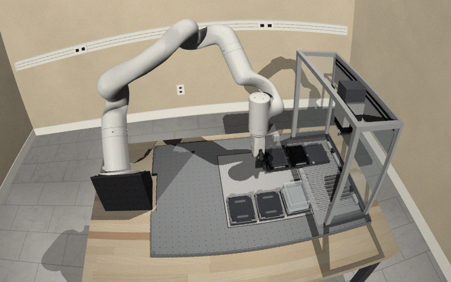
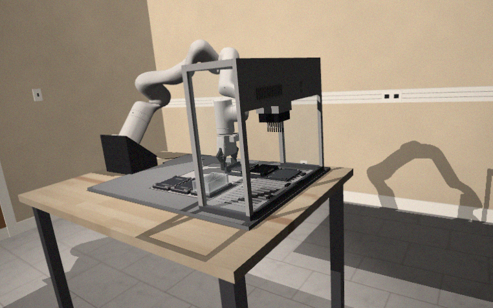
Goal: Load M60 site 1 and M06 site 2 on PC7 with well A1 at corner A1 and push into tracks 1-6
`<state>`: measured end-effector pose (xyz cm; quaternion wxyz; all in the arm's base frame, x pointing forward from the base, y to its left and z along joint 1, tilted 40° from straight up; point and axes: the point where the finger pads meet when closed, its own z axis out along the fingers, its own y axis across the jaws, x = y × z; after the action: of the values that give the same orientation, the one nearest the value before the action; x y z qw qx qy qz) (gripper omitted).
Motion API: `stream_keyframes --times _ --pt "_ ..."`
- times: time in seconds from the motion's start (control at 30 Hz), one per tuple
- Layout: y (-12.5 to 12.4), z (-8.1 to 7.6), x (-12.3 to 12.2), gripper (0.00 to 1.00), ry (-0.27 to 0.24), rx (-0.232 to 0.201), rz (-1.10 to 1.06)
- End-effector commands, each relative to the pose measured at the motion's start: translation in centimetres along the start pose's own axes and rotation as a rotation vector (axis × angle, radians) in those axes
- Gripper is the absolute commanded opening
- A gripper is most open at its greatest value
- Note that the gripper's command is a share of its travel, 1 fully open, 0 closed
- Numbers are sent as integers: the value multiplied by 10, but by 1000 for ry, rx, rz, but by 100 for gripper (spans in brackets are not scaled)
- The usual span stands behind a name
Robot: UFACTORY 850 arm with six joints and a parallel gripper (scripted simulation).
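The plate carrier PC7 lies at the far end of the rails, most of it under the instrument frame. A dark plate sits on site 1 next to the handle, and another dark plate sits on site 2. Site 3 shows bare grey. I cannot read the plate labels or the A1 corners. My gripper points down at the carrier's handle end, low over the apron, with its fingers open; it also shows in the exterior view. The clear deep-well block M09 sits in nest S3.
Nests S1 and S2 are empty dark trays beside the apron. The instrument frame's posts and the pipetting head stand over the rails. The arm's black base is at the left.
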<state>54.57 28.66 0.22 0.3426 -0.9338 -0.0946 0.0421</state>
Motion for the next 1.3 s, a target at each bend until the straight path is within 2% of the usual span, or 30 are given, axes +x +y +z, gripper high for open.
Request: stream_keyframes --times 0.0,0.57,1.27 --pt "0 -1 6 82 2 0 0" --pt "0 -1 21 82 2 0 0" --pt "0 -1 27 82 2 0 0"
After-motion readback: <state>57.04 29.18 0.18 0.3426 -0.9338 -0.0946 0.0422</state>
